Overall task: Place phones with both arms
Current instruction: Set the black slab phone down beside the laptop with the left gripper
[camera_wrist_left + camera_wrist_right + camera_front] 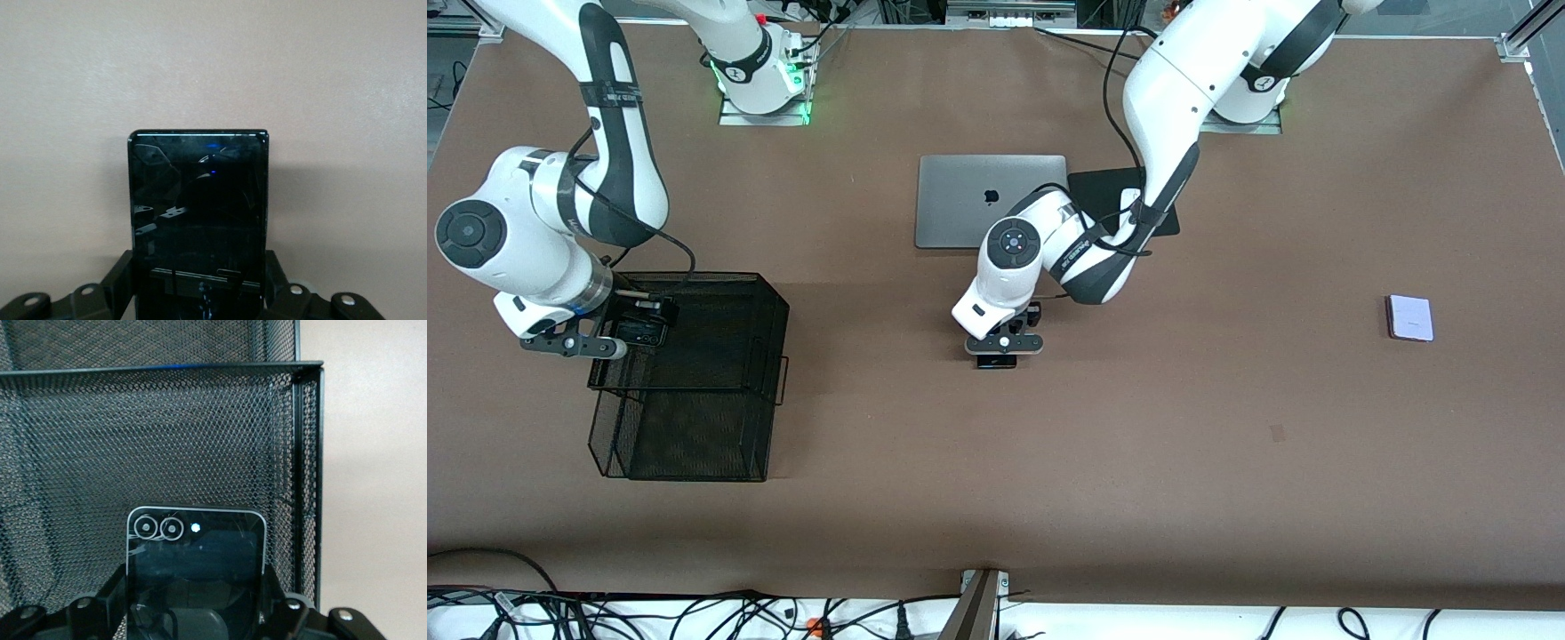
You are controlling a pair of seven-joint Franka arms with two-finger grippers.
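Over the mesh basket (pixel 694 427), bent right tool (pixel 193 613) pinching 1 squarish black phone (pixel 195 567); mid-table, downturned left tool (pixel 200 293) pinching another black phone (pixel 198 207).

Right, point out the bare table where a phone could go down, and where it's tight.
Widest bare stretch: the table between the left gripper, shut on a black phone, and the lavender phone. Also free: between the mesh basket and that gripper. Crowded: around the laptop and at the basket, where the right gripper holds a phone with two camera rings.
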